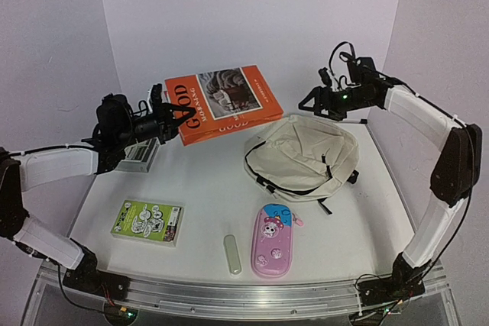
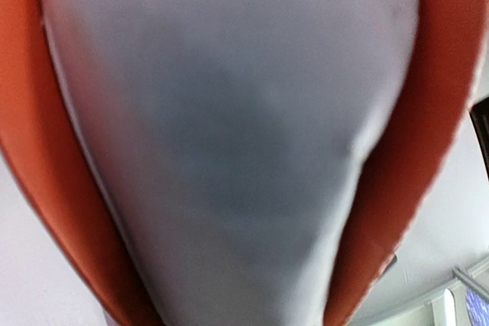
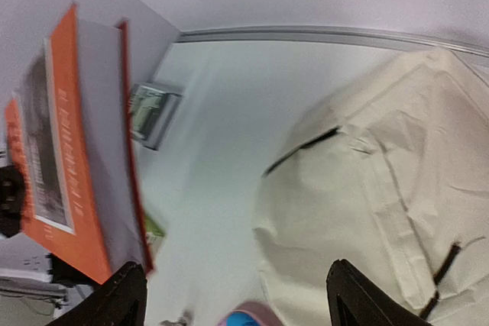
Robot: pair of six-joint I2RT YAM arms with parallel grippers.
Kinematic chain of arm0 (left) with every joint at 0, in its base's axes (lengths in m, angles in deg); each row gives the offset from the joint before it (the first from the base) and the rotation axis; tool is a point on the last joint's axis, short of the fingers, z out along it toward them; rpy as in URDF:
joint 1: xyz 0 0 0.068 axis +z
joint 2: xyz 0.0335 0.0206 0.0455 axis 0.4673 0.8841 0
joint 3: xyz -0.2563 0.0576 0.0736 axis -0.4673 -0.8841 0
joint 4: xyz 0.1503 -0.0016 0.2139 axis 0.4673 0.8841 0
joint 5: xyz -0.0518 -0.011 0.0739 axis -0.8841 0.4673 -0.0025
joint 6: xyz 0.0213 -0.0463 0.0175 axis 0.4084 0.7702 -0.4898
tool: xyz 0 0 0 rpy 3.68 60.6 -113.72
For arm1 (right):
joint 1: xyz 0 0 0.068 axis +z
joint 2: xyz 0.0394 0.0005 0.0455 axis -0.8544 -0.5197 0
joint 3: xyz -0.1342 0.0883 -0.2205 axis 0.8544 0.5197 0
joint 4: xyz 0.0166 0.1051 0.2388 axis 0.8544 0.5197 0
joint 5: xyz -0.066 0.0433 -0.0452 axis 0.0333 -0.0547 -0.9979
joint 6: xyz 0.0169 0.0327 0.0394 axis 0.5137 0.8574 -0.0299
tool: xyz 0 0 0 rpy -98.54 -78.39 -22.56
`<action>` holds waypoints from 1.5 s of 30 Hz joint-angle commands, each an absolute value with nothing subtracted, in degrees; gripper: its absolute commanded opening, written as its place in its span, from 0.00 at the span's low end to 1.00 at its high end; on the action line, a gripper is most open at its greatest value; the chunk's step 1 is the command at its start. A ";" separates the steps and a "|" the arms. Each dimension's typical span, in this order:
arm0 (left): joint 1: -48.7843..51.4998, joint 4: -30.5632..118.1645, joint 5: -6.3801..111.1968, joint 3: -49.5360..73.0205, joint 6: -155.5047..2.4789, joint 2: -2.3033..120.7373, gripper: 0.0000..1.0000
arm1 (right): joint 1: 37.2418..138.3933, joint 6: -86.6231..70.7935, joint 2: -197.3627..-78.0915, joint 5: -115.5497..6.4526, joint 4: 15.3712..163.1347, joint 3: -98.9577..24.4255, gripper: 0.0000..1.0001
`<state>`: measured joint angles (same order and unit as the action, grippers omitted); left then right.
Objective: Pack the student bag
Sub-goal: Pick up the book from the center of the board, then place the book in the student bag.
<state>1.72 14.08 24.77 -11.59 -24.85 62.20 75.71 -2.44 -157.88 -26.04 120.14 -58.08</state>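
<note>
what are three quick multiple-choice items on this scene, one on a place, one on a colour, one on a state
1. Where does the pink pencil case lie?
A. nearer the arm bases than the student bag
B. inside the bag
C. on top of the book

2. What colour is the cover of the book?
A. green
B. orange
C. blue

3. How do the right arm's fingers stand?
A. shut on the book
B. shut on a bag strap
C. open, holding nothing

Answers:
1 A: the top view shows it lying in front of the bag.
2 B: the cover is orange in the top and right wrist views.
3 C: the right wrist view shows them wide apart with nothing between.
</note>
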 commanded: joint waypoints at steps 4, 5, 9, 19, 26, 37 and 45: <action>3.34 29.52 41.35 -12.72 -28.27 53.41 0.14 | 89.63 -21.82 -164.11 -50.82 127.80 -59.95 0.76; 3.43 30.97 42.58 -12.93 -28.18 52.74 0.14 | 91.14 -22.83 -165.60 -51.93 128.01 -60.45 0.76; 3.97 36.23 47.81 -13.78 -27.42 49.90 0.14 | 94.86 -25.05 -171.28 -54.74 129.03 -62.79 0.76; 4.39 42.93 51.05 -14.01 -27.78 46.14 0.14 | 98.95 -27.83 -180.94 -59.04 131.62 -66.06 0.77; 4.48 42.98 51.15 -14.54 -27.94 45.73 0.14 | 98.97 -29.31 -181.85 -63.57 132.70 -66.07 0.52; 4.69 42.55 50.35 -15.45 -27.30 45.93 0.14 | 98.86 -28.85 -179.68 -64.40 135.19 -70.91 0.00; 5.07 36.52 44.75 -19.79 -24.34 46.70 0.14 | 97.07 -26.48 -177.02 -65.28 135.88 -78.56 0.00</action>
<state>4.69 44.07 48.63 -18.19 -25.87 47.62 98.26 -28.59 -181.53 -64.38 135.82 -73.18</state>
